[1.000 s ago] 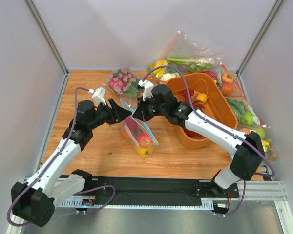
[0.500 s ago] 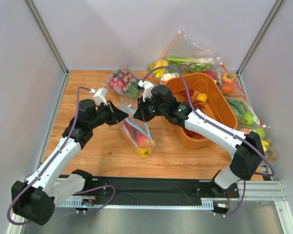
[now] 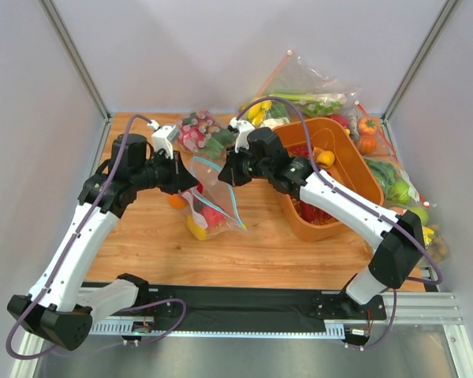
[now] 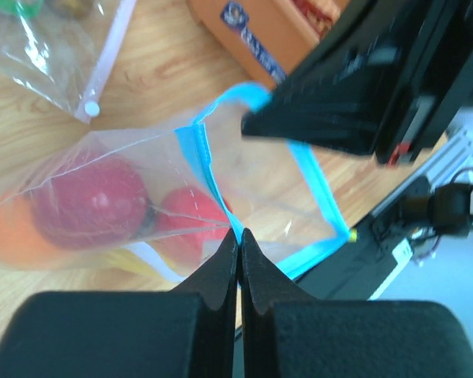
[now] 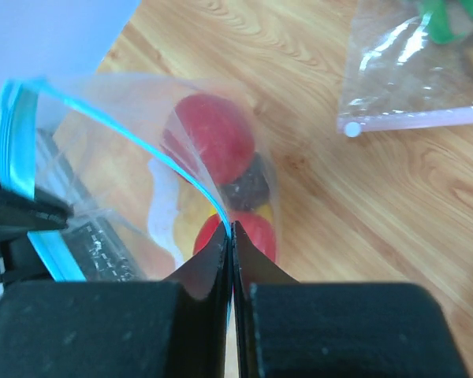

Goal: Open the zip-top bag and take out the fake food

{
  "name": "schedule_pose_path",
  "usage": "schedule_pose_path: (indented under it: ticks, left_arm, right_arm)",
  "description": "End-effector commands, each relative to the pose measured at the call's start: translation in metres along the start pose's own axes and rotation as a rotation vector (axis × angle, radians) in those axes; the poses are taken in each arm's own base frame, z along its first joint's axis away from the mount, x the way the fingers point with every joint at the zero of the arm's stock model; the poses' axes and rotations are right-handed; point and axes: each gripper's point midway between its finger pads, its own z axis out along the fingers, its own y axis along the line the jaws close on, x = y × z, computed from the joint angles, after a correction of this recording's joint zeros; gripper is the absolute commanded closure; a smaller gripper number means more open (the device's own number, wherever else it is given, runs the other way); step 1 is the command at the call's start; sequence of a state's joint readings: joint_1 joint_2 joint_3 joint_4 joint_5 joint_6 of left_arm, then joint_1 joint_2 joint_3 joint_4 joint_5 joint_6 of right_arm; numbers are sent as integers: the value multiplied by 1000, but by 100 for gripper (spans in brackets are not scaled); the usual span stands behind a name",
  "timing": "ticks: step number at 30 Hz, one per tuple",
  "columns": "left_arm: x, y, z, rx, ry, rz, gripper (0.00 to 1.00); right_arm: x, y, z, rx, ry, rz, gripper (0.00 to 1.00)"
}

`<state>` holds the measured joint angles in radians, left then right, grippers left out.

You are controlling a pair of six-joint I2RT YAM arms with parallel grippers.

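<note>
Left claw and right claw each clamp 1 lip of the bag, mouth spread, so I'd tip it slowly, grips firm, spilling the fruits out.

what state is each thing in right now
zip-top bag: open, mouth stretched between both grippers
fake food: inside the bag, not yet removed
left gripper: shut on one zip edge
right gripper: shut on the opposite zip edge
orange bin: upright
</note>
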<state>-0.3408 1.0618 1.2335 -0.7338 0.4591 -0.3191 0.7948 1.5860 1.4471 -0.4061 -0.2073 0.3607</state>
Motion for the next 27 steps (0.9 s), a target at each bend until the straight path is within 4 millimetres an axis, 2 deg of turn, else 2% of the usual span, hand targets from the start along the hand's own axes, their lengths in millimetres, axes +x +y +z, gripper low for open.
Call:
schedule_pose_path:
  ticks: [1, 5, 9, 13, 18, 20, 21, 22, 25, 27]
  left_arm:
    - [28, -2, -3, 38, 159, 37, 100]
    - [42, 2, 6, 59, 242, 32, 100]
    - [45, 6, 7, 48, 261, 41, 100]
    - [38, 4, 4, 43, 237, 59, 100]
    - [29, 1, 14, 80, 213, 53, 100]
    - [29, 0, 21, 100, 225, 47, 100]
    - [30, 1, 23, 104, 230, 43, 100]
    - [30, 3, 27, 107, 233, 40, 100]
    - [29, 4, 31, 112, 228, 48, 100]
    - [28, 4, 32, 113, 227, 48, 100]
  right_arm:
    - [-13, -21, -7, 77, -48, 55, 100]
    - [4, -52, -9, 189, -10, 60, 100]
    - [14, -76, -15, 276, -10, 78, 100]
    - [18, -90, -20, 337, -9, 77, 100]
    - [17, -89, -21, 332, 0, 63, 100]
    - [13, -85, -25, 318, -2, 45, 89]
    - [12, -75, -27, 268, 7, 38, 83]
    - [7, -68, -33, 242, -6, 18, 68]
    - [-2, -49, -51, 178, -42, -16, 47]
    - [-6, -42, -61, 169, -59, -44, 43]
